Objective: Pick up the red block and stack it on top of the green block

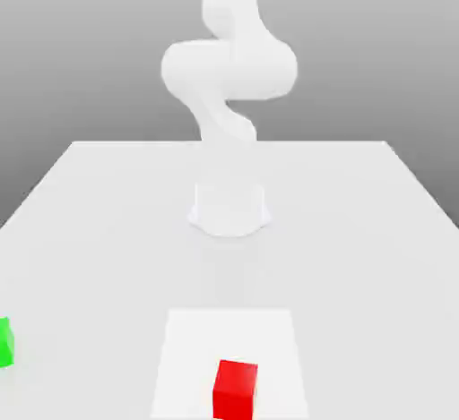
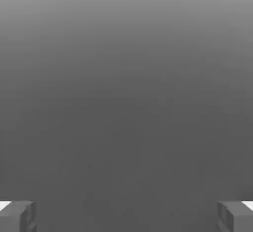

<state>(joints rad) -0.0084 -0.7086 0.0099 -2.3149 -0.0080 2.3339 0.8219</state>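
The red block is a small plain cube resting on a lighter square patch of the table near the front edge of the exterior view. The green block sits at the exterior view's far left edge, partly cut off. In the hand view my gripper stands open, its two grey fingertips far apart with nothing between them, facing a plain grey background. The white arm rises from its base at the table's middle, well behind both blocks.
The arm's round white base stands mid-table. A lighter square patch marks the table's front centre. The white table stretches wide to both sides.
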